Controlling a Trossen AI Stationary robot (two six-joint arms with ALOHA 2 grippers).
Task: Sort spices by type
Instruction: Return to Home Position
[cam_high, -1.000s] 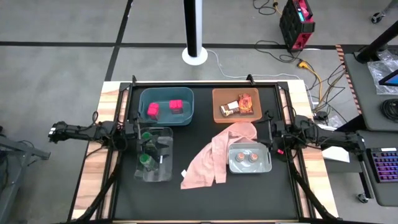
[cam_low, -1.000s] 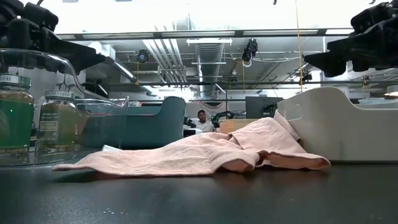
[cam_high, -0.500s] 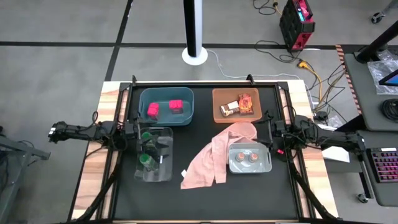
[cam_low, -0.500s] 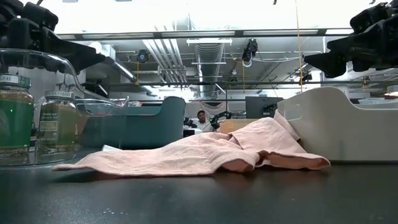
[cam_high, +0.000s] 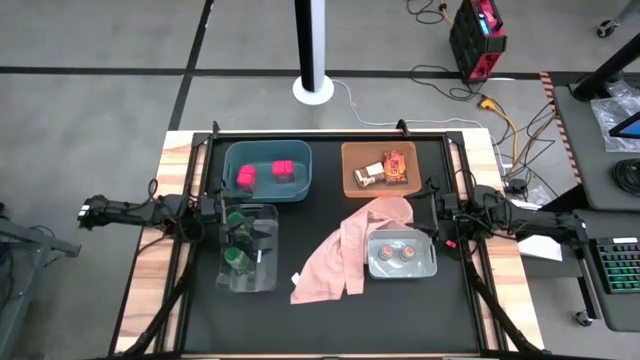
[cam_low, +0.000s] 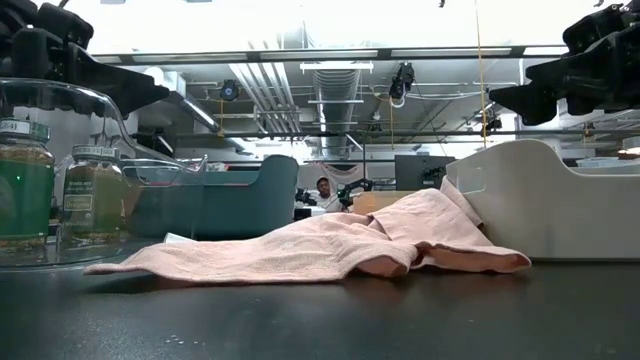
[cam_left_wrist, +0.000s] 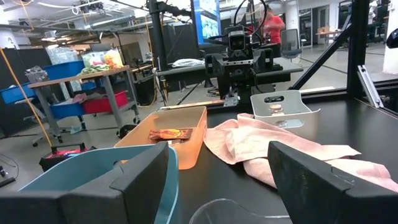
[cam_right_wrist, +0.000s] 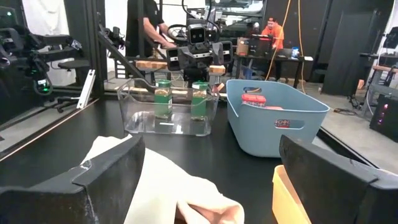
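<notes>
Two bright pink boxes (cam_high: 246, 176) lie in the teal bin (cam_high: 300, 185). Orange-red and brown packets (cam_high: 386, 168) lie in the orange bin (cam_high: 350, 155). Dark jars with green lids (cam_high: 237, 258) stand upright in the clear bin (cam_high: 262, 280). Two brownish jars with pinkish tops (cam_high: 396, 252) stand in the grey bin (cam_high: 425, 268). My left gripper (cam_high: 215, 207) hangs open at the table's left side, by the clear bin's far end, level and touching nothing. My right gripper (cam_high: 430, 212) hangs open at the right side, just beyond the grey bin, also touching nothing.
A large pink cloth (cam_high: 345, 250) lies crumpled on the black mat between the clear and grey bins, one end reaching toward the orange bin. The mat's near half (cam_high: 330, 325) holds nothing else. People stand in the room beyond the table (cam_right_wrist: 149, 28).
</notes>
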